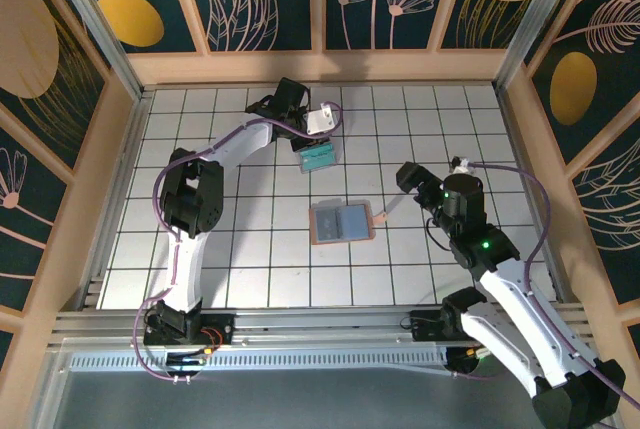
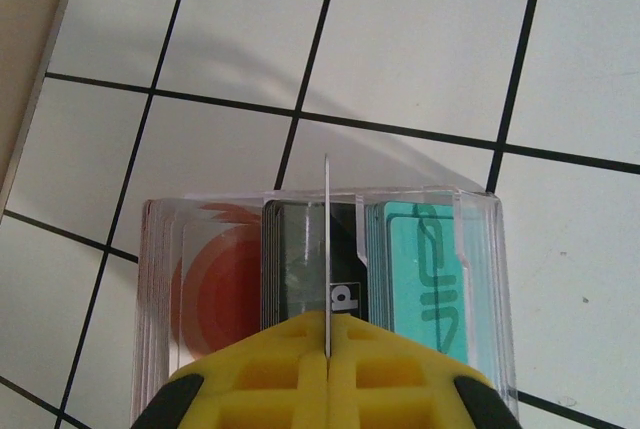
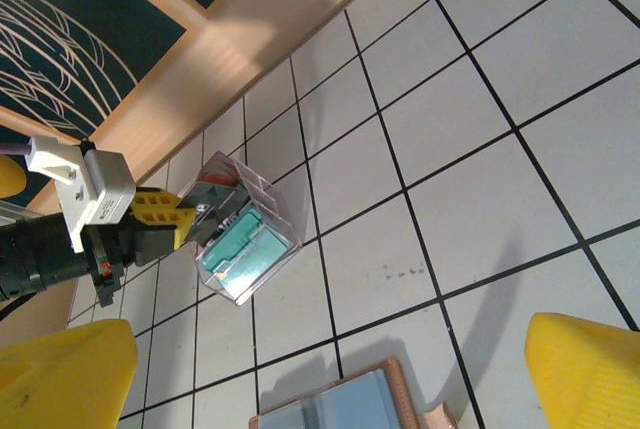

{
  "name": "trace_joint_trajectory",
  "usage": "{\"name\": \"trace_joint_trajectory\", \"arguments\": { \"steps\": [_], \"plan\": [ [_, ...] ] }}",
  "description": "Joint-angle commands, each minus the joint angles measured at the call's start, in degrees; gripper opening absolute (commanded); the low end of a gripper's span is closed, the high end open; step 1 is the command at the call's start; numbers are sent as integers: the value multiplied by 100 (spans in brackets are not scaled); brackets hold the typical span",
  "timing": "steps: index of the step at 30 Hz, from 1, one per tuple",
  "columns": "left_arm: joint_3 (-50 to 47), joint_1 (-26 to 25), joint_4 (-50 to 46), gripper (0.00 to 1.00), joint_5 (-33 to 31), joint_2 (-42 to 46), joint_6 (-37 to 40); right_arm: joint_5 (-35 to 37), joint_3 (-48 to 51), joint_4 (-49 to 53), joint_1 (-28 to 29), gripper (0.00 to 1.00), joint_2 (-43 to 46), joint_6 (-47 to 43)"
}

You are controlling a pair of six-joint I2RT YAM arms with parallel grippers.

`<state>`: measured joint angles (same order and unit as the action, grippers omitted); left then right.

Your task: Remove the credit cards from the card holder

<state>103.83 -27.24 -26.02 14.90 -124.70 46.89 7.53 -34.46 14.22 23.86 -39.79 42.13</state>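
Right up against the left wrist camera, the left pincer's [image 2: 327, 337] yellow fingers are pressed fully together, with only a thin sheet, seen edge-on, sticking up from between them.

The card holder [image 1: 342, 221] lies opened flat just below the middle of the overhead view, on the white, black-gridded tabletop [image 1: 250, 269]. Its grey-blue inner faces are turned up inside a pinkish-tan border, and its small tan strap tab [image 1: 381, 216] pokes out of the right edge. I can't tell from here whether any cards sit in its pockets. In the right wrist view it shows at the bottom edge of the frame.

Just right of the strap tab is the right pincer [image 3: 330, 354]. Its jaws are spread wide, one yellow finger in each lower corner of its own view, and they hold nothing.

Up and to the left of the card holder, well apart from it, is a clear case [image 3: 245, 239] at the tip of the left pincer. The thin sheet those fingers pinch is separate from it. The case stands on the tiles. Inside are stacked cards [image 2: 415, 269]: teal ones, a black one and one with orange-red rings. The black card carries a small white letter-like mark, and the teal card has dark lettering running sideways that I can't read.
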Motion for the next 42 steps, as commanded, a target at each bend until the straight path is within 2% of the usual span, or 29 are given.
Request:
{"name": "trace_joint_trajectory", "arguments": {
  "steps": [1,13,30,42],
  "plan": [
    [214,75,-154,0,-3,-209,146,212,-227,147,-16,99,33,109],
    [243,184,-210,0,-70,-376,173,242,-289,165,-14,99,-19,138],
    [331,186,-608,0,355,-687,84,153,-274,141,-17,99,-99,110],
    [49,176,-762,0,632,-415,-129,-5,-162,7,-19,99,-141,137]
  ]
}}
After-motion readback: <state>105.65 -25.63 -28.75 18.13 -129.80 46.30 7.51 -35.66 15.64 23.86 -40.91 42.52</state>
